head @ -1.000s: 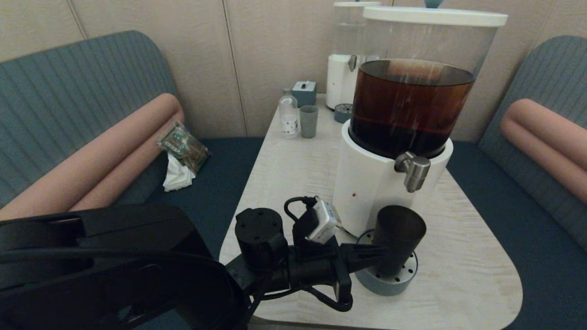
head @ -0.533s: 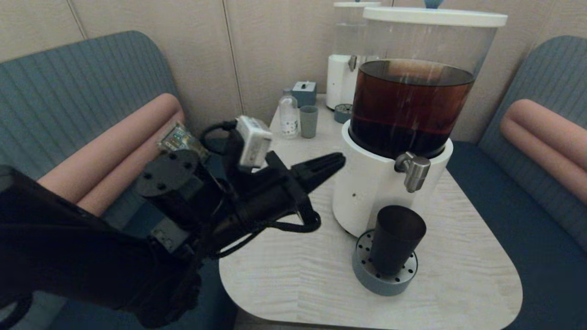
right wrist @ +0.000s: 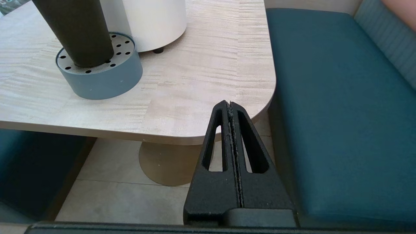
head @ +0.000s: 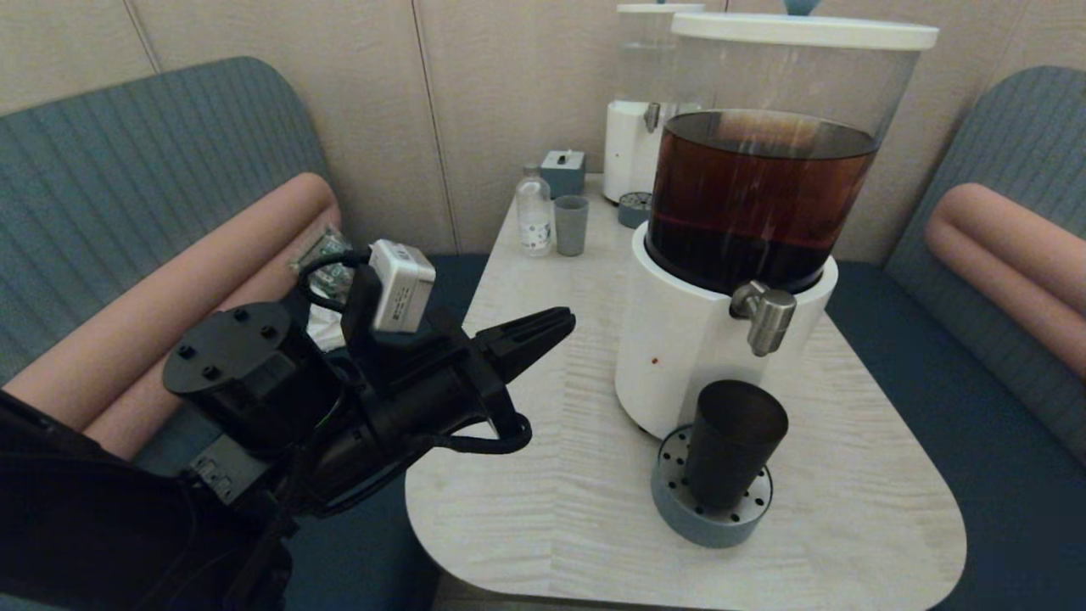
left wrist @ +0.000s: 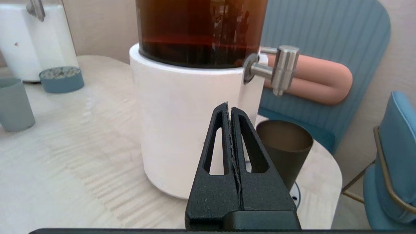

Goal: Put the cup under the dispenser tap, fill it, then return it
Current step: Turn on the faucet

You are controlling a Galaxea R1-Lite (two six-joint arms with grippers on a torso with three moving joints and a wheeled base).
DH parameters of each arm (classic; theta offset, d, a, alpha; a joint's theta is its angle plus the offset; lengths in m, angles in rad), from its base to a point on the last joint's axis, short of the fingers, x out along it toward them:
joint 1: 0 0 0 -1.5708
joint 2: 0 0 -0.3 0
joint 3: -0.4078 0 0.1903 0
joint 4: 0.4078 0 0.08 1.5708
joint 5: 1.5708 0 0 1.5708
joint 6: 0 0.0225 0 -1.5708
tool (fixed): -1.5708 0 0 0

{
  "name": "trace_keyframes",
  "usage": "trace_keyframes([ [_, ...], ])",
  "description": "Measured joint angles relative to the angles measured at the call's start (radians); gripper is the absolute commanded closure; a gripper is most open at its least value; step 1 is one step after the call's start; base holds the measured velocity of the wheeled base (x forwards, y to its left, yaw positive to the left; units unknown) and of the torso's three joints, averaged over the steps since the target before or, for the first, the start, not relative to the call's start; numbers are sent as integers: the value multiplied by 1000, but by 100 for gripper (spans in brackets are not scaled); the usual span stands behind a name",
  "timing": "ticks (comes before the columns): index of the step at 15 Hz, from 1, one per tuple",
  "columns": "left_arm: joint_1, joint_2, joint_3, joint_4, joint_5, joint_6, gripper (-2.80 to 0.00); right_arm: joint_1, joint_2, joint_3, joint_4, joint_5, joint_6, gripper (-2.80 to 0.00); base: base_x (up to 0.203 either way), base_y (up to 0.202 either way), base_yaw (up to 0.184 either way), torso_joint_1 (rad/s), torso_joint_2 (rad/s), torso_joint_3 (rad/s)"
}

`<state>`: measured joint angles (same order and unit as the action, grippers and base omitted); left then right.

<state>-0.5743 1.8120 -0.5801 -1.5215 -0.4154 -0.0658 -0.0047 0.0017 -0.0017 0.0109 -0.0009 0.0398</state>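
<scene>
**Dark tumbler stands on the drip tray beneath the steel tap**

The cup (head: 731, 441), a matte brown-black tapered tumbler with no handle, stands upright on a round grey-blue drip tray (head: 679, 509) whose flat top is pierced with small holes. The tray sits near the front edge of the table (head: 543, 509), a pale wood-grain top with rounded corners, and touches the foot of the big dispenser's smooth white cylindrical base (head: 679, 356). Directly above the cup's open mouth, with a clear gap, hangs the dispenser tap (head: 766, 316), a stubby brushed-steel spigot with its spout turned down. The clear tank above the base holds dark brown liquid (head: 755, 195).

The left gripper (head: 556, 324) hovers over the table's left edge, apart from the cup, its black slotted wedge-shaped jaws clenched together on nothing and pointing toward the white base. The right gripper (right wrist: 230, 107) hangs off the table's front right corner, low beside the teal bench seat (right wrist: 341, 97), jaws likewise pressed together and empty.

Toward the far edge stand a small grey-blue tumbler (head: 571, 225), a clear plastic bottle (head: 534, 212) and a second, colourless-tank dispenser (head: 640, 110).
</scene>
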Motion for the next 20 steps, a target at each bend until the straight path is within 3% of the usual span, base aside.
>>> trace_keyframes([
  [4, 27, -33, 32, 0, 95, -11, 0, 0, 0, 0, 0, 0, 0, 0, 0, 0, 0, 0, 0, 0],
  [8, 159, -125, 49, 8, 230, -10, 0, 0, 0, 0, 0, 0, 0, 0, 0, 0, 0, 0, 0, 0],
  [11, 295, -280, 108, 75, 248, -5, 0, 0, 0, 0, 0, 0, 0, 0, 0, 0, 0, 0, 0, 0],
  [15, 464, -591, 213, 254, 251, -2, 0, 0, 0, 0, 0, 0, 0, 0, 0, 0, 0, 0, 0, 0],
  [20, 550, -1009, 334, 501, 251, -1, 0, 0, 0, 0, 0, 0, 0, 0, 0, 0, 0, 0, 0, 0],
])
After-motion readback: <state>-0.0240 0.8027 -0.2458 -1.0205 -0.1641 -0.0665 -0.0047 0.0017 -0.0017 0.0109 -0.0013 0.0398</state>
